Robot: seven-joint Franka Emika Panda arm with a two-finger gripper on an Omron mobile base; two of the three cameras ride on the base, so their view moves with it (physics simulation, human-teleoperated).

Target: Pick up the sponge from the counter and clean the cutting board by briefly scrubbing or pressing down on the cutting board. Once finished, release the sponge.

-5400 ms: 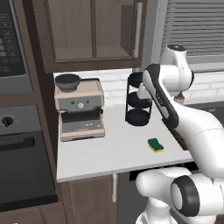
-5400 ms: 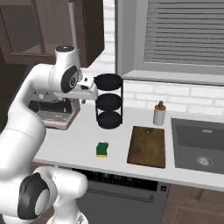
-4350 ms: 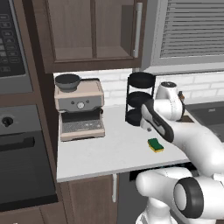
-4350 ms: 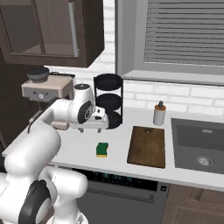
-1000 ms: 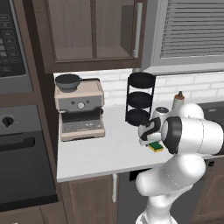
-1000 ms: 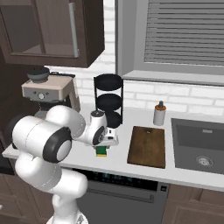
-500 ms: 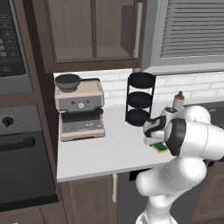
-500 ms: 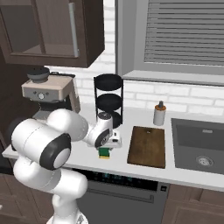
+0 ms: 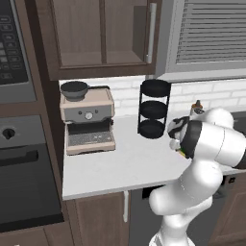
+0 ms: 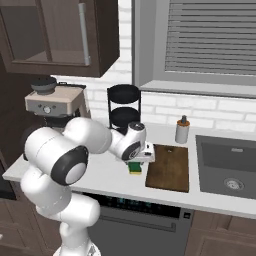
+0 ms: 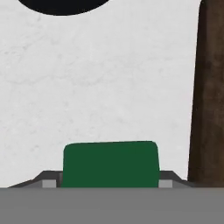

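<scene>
At the far left of the left base view a dark oven (image 9: 21, 178) stood in a tall unit, with brown wall cupboards (image 9: 103, 36) above. Next came the counter (image 9: 120, 166), pale and smooth, carrying a beige coffee machine (image 9: 87, 120) near its left end. Bare worktop lay between that machine and a black three-tier rack (image 9: 153, 108) set back by the white brick wall. Right of the rack, the white arm bent low over the counter's front part.

In the right base view the gripper (image 10: 135, 161) was down on the sponge (image 10: 134, 167), which it held just off the counter, left of the cutting board (image 10: 170, 167); a thin strip of worktop seemed to separate the two. The hand view showed the sponge's green top (image 11: 110, 164) sitting between the two fingers, their tips close against its sides. The board's dark edge (image 11: 210, 87) ran up the right side there.

Behind the board stood a small bottle (image 10: 182, 131), and further right a grey sink (image 10: 227, 172) was sunk into the worktop, under a shuttered window (image 10: 212, 37). The counter's front edge ran just before the sponge and board.
</scene>
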